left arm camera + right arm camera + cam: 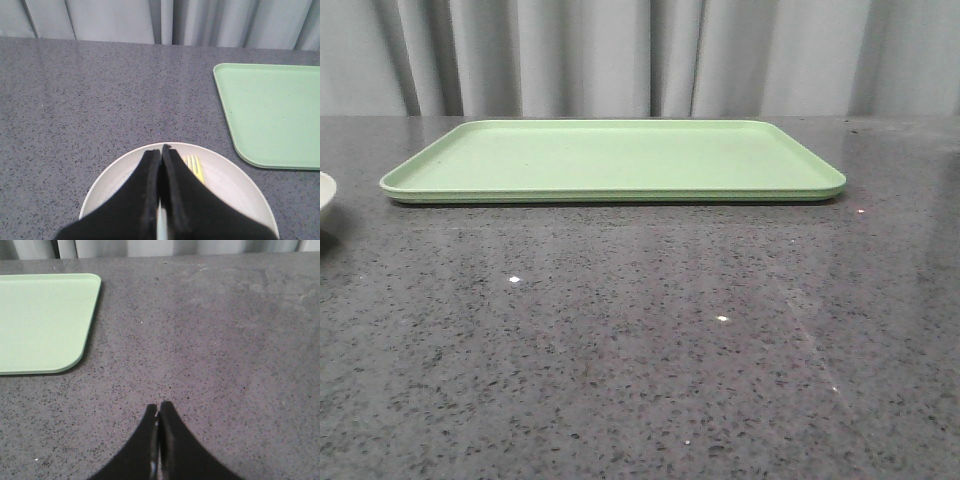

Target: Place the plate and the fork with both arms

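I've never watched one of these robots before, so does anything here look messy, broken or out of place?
Nothing looks spilled or damaged. The green tray lies flat and bare on the table. The one small oddity: the yellow fork already lies inside the plate, partly hidden beneath the left gripper, well off to the tray's left.

Green, grey, cream and yellow

The tray (615, 160) is plain pale green; the table (640, 350) dark grey with fine speckles; the plate (235, 187) cream-white, faintly dotted; the fork (196, 167) yellow; both grippers' fingers (150, 200) black; the curtain (640, 55) pale grey.
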`<state>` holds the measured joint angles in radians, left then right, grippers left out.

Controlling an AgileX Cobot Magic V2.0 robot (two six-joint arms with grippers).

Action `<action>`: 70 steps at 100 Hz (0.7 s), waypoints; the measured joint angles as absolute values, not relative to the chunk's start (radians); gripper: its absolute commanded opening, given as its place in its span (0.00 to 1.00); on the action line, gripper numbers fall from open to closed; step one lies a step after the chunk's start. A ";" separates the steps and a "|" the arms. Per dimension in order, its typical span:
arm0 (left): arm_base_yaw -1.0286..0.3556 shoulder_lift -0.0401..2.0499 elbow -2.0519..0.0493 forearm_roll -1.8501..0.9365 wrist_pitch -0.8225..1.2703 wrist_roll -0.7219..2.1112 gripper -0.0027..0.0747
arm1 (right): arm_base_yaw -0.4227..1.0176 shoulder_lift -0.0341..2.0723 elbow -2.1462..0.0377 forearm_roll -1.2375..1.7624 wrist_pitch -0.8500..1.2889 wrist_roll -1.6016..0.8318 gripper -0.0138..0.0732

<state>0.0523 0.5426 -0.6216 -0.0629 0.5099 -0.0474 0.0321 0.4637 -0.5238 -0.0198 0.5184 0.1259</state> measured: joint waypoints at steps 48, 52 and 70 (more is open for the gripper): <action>0.052 0.634 -0.647 -0.063 0.515 -0.047 0.45 | 0.032 0.593 -0.627 -0.020 0.617 0.126 0.52; 0.052 0.634 -0.647 -0.063 0.517 -0.047 0.49 | 0.032 0.593 -0.627 -0.020 0.617 0.126 0.59; 0.052 0.634 -0.647 -0.063 0.517 -0.047 0.64 | 0.032 0.593 -0.627 -0.020 0.618 0.126 0.72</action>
<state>0.0523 0.6342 -0.6474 -0.0629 0.5173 -0.0474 0.0321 0.5935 -0.6266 -0.0198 0.6178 0.1259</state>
